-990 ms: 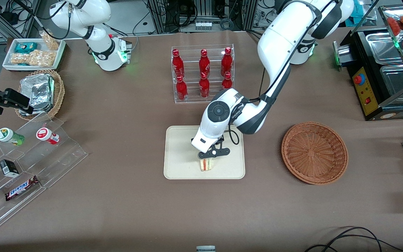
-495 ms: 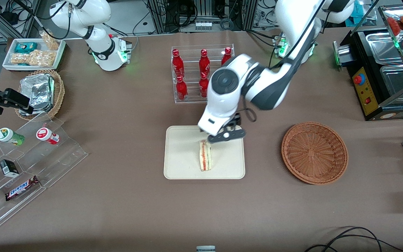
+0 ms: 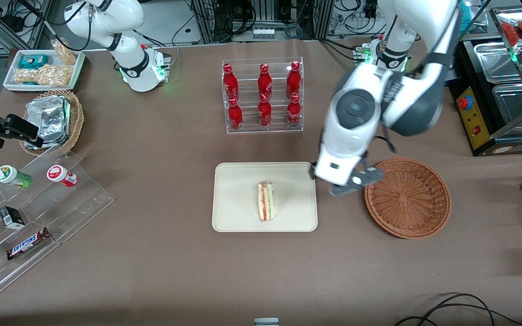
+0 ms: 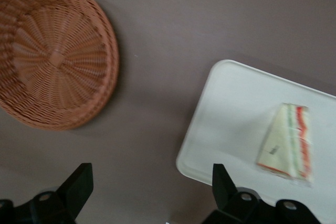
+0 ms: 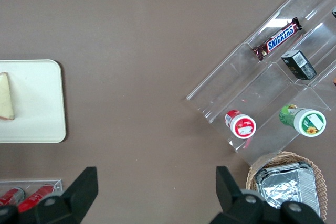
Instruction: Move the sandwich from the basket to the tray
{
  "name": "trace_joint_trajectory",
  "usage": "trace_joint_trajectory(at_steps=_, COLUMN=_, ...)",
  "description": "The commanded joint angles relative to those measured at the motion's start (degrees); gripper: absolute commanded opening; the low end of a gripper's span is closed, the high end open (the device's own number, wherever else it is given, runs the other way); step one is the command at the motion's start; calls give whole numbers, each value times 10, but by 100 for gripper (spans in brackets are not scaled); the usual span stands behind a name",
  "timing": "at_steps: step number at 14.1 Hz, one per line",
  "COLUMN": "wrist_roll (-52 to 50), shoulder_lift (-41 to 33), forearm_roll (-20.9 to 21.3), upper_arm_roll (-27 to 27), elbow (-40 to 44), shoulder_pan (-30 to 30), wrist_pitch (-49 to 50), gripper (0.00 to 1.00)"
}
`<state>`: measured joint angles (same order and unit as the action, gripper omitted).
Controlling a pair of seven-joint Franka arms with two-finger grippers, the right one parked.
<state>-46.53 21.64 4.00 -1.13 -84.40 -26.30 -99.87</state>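
The sandwich (image 3: pixel 266 201) (image 4: pixel 288 141), a white wedge with red and green layers, lies on the cream tray (image 3: pixel 238 213) (image 4: pixel 231 103). The reddish-brown wicker basket (image 3: pixel 407 197) (image 4: pixel 52 51) sits beside the tray, toward the working arm's end, and holds nothing. My gripper (image 3: pixel 350 183) (image 4: pixel 152 182) hangs open and holds nothing, raised over the bare table between the tray's edge and the basket's rim.
A clear rack of red bottles (image 3: pixel 263 95) stands farther from the front camera than the tray. Toward the parked arm's end are a clear stepped stand with snacks (image 3: pixel 30 217), a pale basket of foil packets (image 3: pixel 52 120) and a white snack tray (image 3: pixel 43 70). A black appliance (image 3: pixel 492 99) stands at the working arm's end.
My gripper let go of the sandwich on the tray, rose, and swung away toward the basket. The sandwich stays where it was set down.
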Motion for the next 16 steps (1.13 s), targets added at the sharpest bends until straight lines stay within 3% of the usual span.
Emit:
trace_joint_trajectory(at_steps=1, wrist_roll=83, shoulder_lift=-75, forearm_roll=-2, upper_arm_roll=-4, elbow=-73, shoulder_pan=57, wrist_pitch=14, gripper=100)
trace_joint_trajectory(at_steps=4, wrist_roll=172, shoulder_lift=-135, forearm_roll=-7, upper_arm_roll=-4, elbow=-132, shoulder_pan=113, wrist_pitch=26, gripper=100)
trace_joint_trajectory(at_steps=10, wrist_roll=290, shoulder_lift=-193, forearm_roll=-6, upper_arm_roll=-5, elbow=-134, shoulder_pan=203, wrist_pitch=106, gripper=100)
trace_joint_trajectory(at_steps=12, wrist_roll=344, shoulder_lift=-211, forearm_roll=-14, upper_arm_roll=-47, elbow=-129, shoulder_pan=269, wrist_pitch=125, gripper=100)
trace_joint_trajectory(at_steps=16, wrist_roll=413, shoulder_lift=-224, forearm_roll=-15, upper_arm_roll=-49, elbow=-111, shoulder_pan=280, wrist_pitch=115, gripper=100)
